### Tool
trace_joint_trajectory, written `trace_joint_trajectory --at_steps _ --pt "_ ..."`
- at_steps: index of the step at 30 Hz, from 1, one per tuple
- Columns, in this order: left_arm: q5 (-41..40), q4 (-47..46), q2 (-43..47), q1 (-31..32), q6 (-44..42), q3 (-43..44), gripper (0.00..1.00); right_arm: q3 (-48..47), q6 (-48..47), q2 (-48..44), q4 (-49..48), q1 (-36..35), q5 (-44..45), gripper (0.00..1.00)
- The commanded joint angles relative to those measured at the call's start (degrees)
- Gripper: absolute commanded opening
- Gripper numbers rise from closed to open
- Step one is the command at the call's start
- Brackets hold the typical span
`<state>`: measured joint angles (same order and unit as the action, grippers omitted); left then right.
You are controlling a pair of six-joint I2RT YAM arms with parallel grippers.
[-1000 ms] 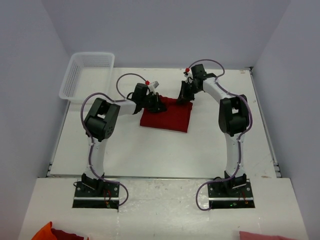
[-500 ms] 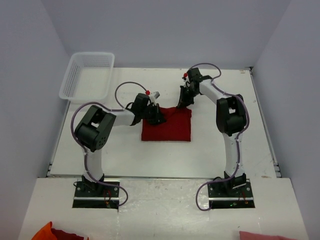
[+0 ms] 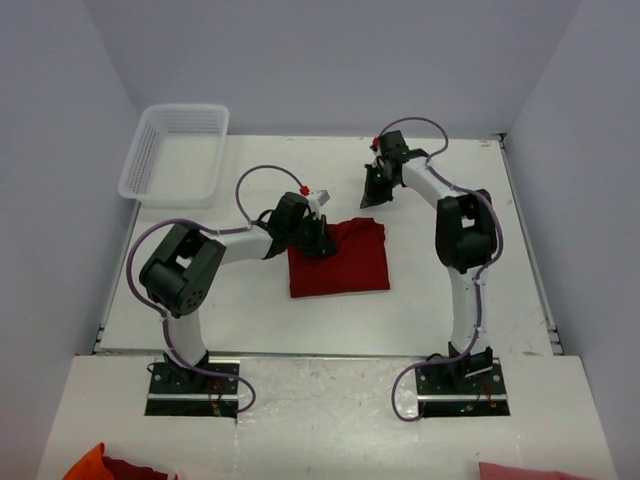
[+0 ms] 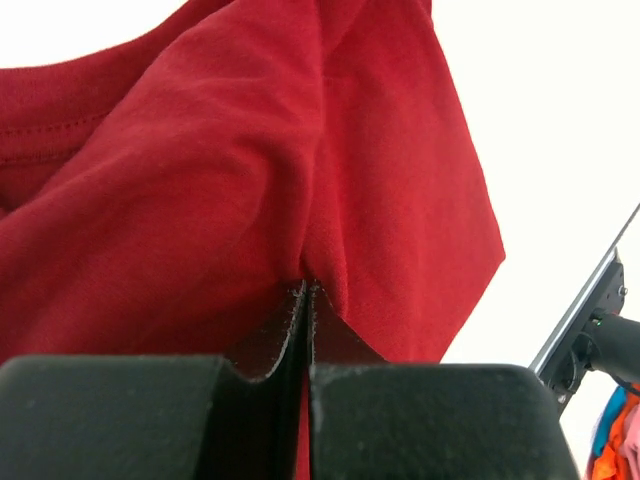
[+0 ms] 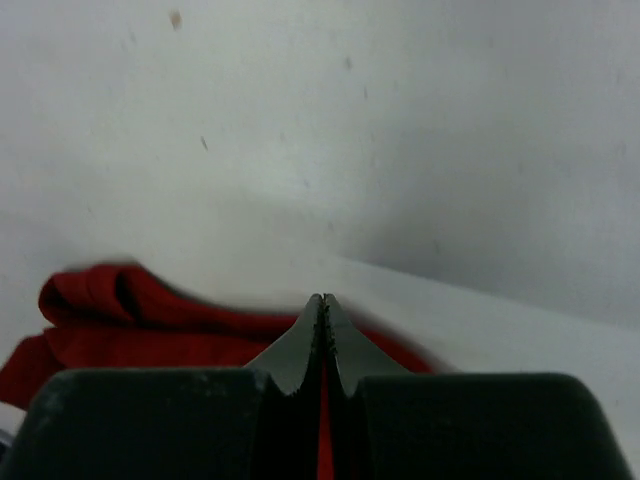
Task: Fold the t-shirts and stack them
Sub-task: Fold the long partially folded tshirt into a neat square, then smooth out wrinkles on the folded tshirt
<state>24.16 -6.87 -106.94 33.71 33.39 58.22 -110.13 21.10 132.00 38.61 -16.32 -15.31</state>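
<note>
Red t-shirt (image 3: 345, 265) pinched in closed left end effector (image 4: 305, 288); right end effector (image 5: 322, 298) closed, empty. Risk: one-sided drag bunches fold.

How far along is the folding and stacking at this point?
Done: the dark red cloth t-shirt lies as a compact folded rectangle on the white table. In hand: the left gripper pinches a bunched part of it; the right gripper is shut, apparently off the cloth. Left: smoothing that part, releasing, and stacking; no stack shows, and other coloured cloth lies at the near edge.
</note>
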Motion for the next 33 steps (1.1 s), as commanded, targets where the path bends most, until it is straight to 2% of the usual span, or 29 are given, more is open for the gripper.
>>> trace_joint_trajectory --at_steps 1,2,8,11,15,18,23,28,33 --pt "-2.62 1.59 3.84 0.74 -2.79 1.63 0.00 12.89 0.78 -16.14 -8.45 -0.65 1.16 0.00" --pt "-3.06 2.21 3.93 0.74 -3.15 2.33 0.00 16.92 0.96 -20.60 -8.46 -0.73 1.25 0.00" --pt "-5.00 4.41 5.24 0.83 -3.85 5.33 0.00 30.29 0.70 -32.31 -9.25 -2.49 0.89 0.00" --pt "-5.70 4.94 5.86 0.83 -4.03 5.33 0.00 35.66 0.96 -35.23 -10.13 -3.37 1.25 0.00" --pt "-5.71 5.99 4.99 0.83 -4.73 6.38 0.00 42.61 2.10 -38.40 -13.38 -4.07 -4.63 0.00" --pt "-6.23 6.52 3.32 0.74 -5.61 7.96 0.00 46.14 3.15 -38.14 -16.98 -5.04 -9.38 0.00" --pt "-6.15 6.09 -1.25 0.83 -5.96 11.39 0.00 47.90 5.44 -32.35 -21.11 -6.97 -12.90 0.00" --pt "-5.88 5.47 -5.03 0.21 -6.14 13.94 0.00 49.39 7.90 -30.05 -23.75 -8.12 -14.22 0.00" --pt "-4.56 4.59 -8.29 -1.72 -6.14 16.49 0.00 50.01 8.52 -29.44 -23.41 -9.26 -11.77 0.00"
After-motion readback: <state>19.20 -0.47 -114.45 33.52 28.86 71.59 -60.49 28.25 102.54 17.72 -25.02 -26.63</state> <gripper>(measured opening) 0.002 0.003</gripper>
